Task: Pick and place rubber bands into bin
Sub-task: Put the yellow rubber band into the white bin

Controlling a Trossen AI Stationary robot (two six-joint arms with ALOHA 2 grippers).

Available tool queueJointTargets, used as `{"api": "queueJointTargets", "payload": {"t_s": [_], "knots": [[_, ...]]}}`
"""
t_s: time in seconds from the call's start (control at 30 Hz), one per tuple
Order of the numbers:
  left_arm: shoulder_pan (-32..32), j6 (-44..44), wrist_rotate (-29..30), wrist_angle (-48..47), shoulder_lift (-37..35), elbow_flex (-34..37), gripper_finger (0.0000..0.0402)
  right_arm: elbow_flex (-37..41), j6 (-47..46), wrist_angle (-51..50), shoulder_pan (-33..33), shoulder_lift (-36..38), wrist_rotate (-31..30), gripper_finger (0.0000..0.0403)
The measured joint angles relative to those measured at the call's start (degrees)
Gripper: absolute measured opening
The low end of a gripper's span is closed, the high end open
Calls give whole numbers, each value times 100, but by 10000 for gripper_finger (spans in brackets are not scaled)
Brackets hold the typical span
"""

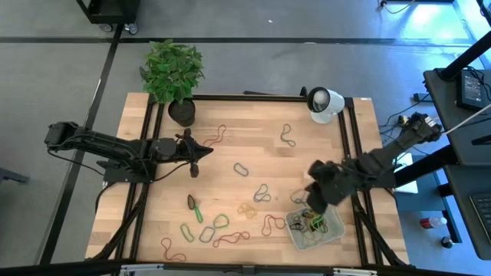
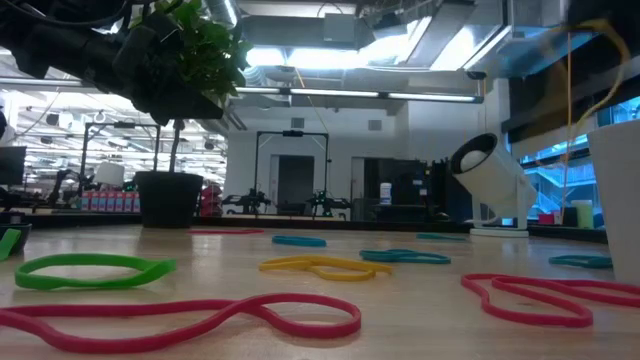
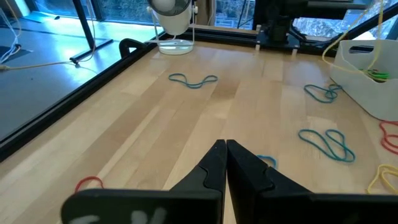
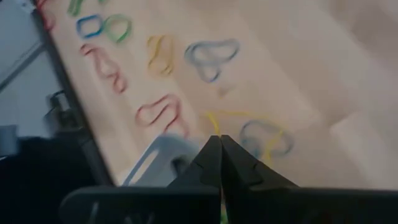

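- Right gripper [image 4: 219, 140]: jaws closed tip to tip on a thin yellow rubber band [image 4: 214, 121], which hangs as a loose loop from the tips, beside the far rim of the bin [image 4: 152, 163].
- Bin [image 1: 334, 234], high view: it sits at the table's front edge on the right arm's side, with several bands already inside and the right gripper [image 1: 314, 205] just beside its far rim.
- Left gripper [image 3: 225, 149]: jaws closed on nothing, held well apart from the bin, out over bare wood.
- Risk — the hold is only a pinch on a thin strand. If the band slips before the tips are over the bin, it likely drops onto the table beside the rim.
- Risk — the yellow strand is slack; on release it may fall outside the low wall, or stay draped across the rim.
- Risk — loose bands lie near the bin, a red one [image 1: 272, 223] closest; a trailing loop could drag one along.
- Views: the right wrist view alone shows the pinch itself. The low view shows a yellow strand [image 2: 570, 90] rising above the bin wall [image 2: 618, 200] — height no overhead picture gives. The high view alone places both arms and the scattered bands relative to the bin.
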State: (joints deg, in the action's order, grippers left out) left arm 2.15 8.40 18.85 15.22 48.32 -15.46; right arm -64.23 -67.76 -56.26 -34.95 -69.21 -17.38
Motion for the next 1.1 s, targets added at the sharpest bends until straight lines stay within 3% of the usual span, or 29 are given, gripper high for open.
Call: {"api": "queueJointTargets", "payload": {"t_s": [0.2, 0.4, 0.67, 0.93, 1.1], "knots": [[-2, -2, 210, 4, 1, 0, 8, 0, -1577, 17, -1072, -2, 2, 0], [-1, -6, 257, 2, 2, 0, 8, -2, -2350, -7, -1751, -93, -7, 0], [-2, -2, 259, 2, 2, 1, 8, -2, -2336, -260, -1567, -947, -61, 0], [-1, -9, 258, 0, 0, 1, 8, -2, -2316, 2, -1340, -2162, 1055, 0], [0, -8, 258, 2, 1, 0, 8, -2, -2313, 170, -1253, -2801, 1406, 0]]}}
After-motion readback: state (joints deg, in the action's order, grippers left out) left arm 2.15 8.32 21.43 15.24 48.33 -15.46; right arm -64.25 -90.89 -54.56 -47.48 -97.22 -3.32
